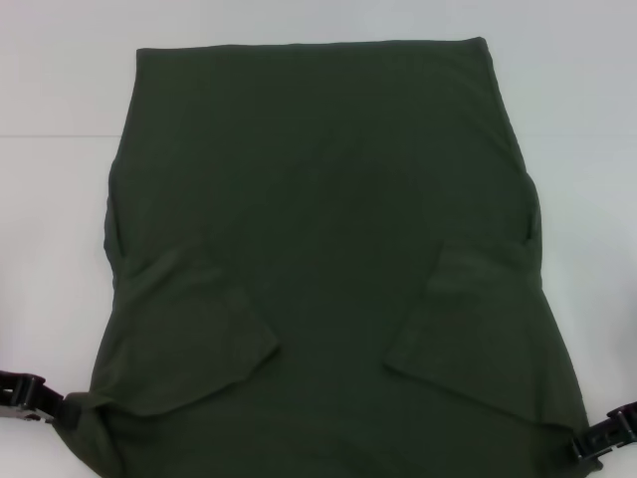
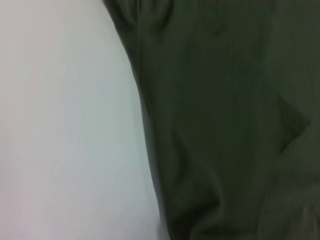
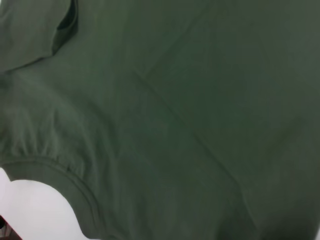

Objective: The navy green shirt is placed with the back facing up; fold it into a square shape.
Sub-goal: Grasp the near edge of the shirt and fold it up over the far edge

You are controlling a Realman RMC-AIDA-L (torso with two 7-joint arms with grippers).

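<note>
The navy green shirt (image 1: pixel 328 249) lies spread on the white table, plain side up, with both short sleeves folded inward over the body. Its near end runs off the bottom of the head view. My left gripper (image 1: pixel 45 396) is at the shirt's near left corner, where the cloth bunches to a point against it. My right gripper (image 1: pixel 595 438) is at the near right corner, touching the cloth edge. The left wrist view shows the shirt's side edge (image 2: pixel 150 150) against the table. The right wrist view shows a folded sleeve (image 3: pixel 35 30) and a curved ribbed edge (image 3: pixel 75 185).
The white table (image 1: pixel 60 149) shows bare on both sides of the shirt and beyond its far edge (image 1: pixel 309 45). Nothing else lies on it.
</note>
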